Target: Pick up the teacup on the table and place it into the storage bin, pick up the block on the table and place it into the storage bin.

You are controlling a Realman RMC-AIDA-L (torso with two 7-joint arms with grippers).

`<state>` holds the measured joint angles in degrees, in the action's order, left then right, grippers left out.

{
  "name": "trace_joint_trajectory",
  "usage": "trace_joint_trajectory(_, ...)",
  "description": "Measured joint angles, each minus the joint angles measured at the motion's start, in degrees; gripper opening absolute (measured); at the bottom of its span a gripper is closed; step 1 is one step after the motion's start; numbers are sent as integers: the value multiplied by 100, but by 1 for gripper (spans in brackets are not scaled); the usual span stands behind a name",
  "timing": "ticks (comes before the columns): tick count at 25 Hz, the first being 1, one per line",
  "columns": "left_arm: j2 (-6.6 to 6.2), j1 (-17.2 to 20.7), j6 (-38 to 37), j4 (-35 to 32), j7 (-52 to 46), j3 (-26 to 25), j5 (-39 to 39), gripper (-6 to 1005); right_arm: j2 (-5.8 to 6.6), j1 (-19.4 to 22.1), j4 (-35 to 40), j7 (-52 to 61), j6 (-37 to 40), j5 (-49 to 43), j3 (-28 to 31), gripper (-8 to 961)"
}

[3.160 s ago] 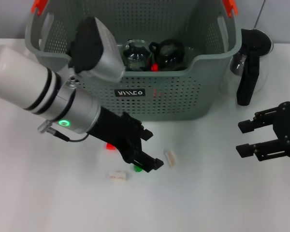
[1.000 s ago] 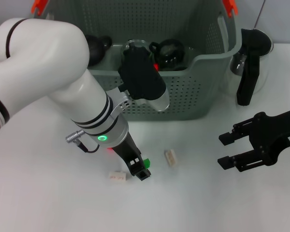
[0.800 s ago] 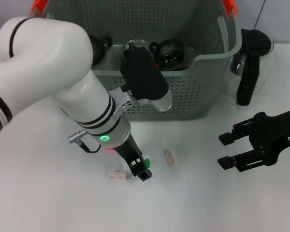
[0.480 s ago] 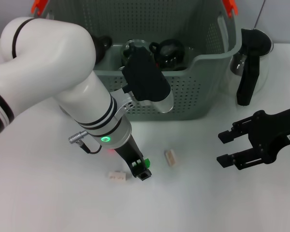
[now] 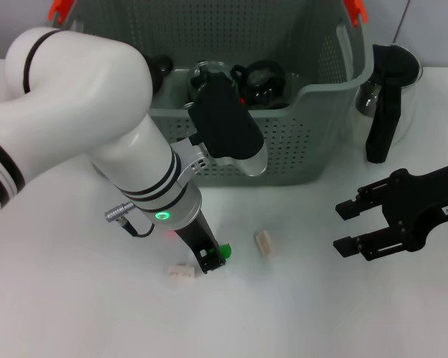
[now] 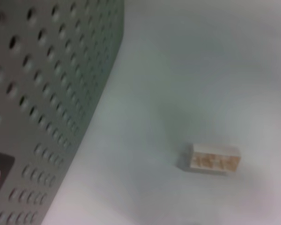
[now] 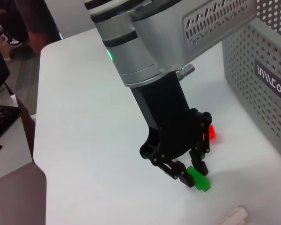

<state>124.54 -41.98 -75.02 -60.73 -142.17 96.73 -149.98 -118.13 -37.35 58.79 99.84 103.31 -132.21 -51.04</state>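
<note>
Down on the white table (image 5: pixel 321 313), in front of the storage bin (image 5: pixel 313 112), we see the green block (image 5: pixel 225 250) caught between the fingertips of our left gripper (image 5: pixel 213 259); in the right wrist view the black fingers (image 7: pixel 180 172) close on it (image 7: pixel 199 179) at the tabletop. The left arm (image 5: pixel 97 127) bends over steeply from the shoulder, its forearm pointing almost straight down. We count four small blocks: the green one, a red block (image 7: pixel 210 132) mostly hidden behind the gripper, and two pale blocks, one (image 5: pixel 182 271) just beside the gripper, the other (image 5: pixel 263 243) a little toward our right. Inside the bin lie several dark glass vessels (image 5: pixel 263 80); a glass pot with a black handle (image 5: pixel 384 97) stands beside the bin. Our right gripper (image 5: pixel 355 226) hovers over the table well apart, fingers spread, empty.
</note>
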Motion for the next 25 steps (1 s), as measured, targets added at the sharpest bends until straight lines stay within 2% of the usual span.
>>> trace_joint_trajectory(6,0,-21,-37,-1,-14,26,-21,146,-13,0,0,0,-20,2,-2,665)
trace_joint_trajectory(19,-6,-7,-300,-187,-19,-155,25,176,-45,-9,0,0,-23,-12,-3,665)
trace_joint_trajectory(22,-7,51,-533,-476,19,-376,43,183,-44,-6,0,0,-20,-15,-3,665)
trace_joint_trajectory(25,-11,235,-957,-1099,73,-765,131,190,-31,7,0,0,-19,-16,2,665)
